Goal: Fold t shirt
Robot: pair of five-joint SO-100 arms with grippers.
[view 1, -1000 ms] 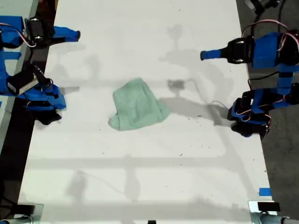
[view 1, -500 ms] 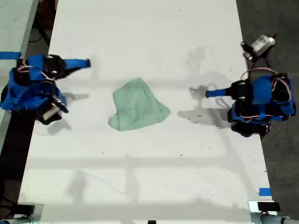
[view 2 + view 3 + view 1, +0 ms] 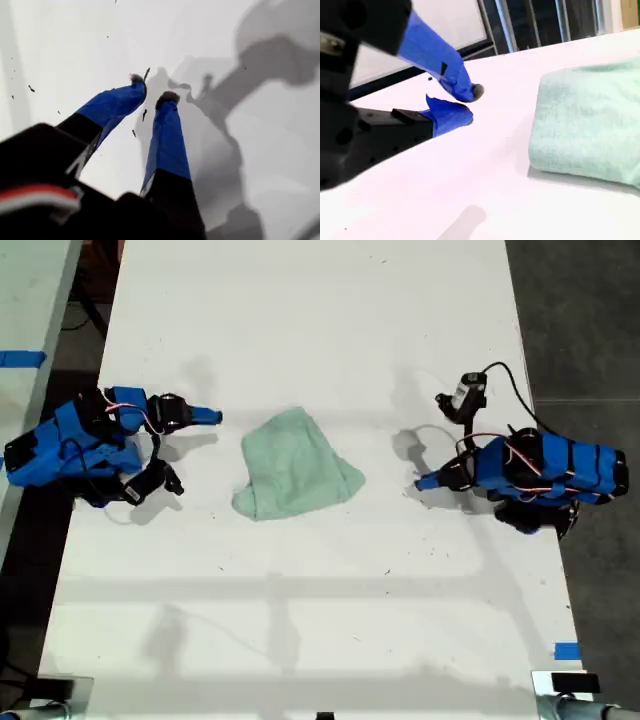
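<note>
Where my second gripper sits low over the plain white tabletop, its blue-taped jaws stand a narrow gap apart with nothing between them. Just beyond its tips lies the pale mint-green wrinkled cloth t shirt, near the gripper but not touching it.

Exterior view: the second gripper is on the view's left and points toward the t shirt. The shirt rests near the middle of the tabletop, between the two arms.

Shirt condition: gathered into a compact, roughly folded bundle. It is lumpy rather than flat, with soft creases across the top. The edge nearest the second gripper is thick and rounded and casts a thin shadow on the table. No print is visible.

My first gripper hangs over bare table. Its blue fingers are slightly parted, it holds nothing, and small dark specks lie on the surface around the tips. In the exterior view it is on the view's right, aimed at the shirt and further from it than the second gripper.
</note>
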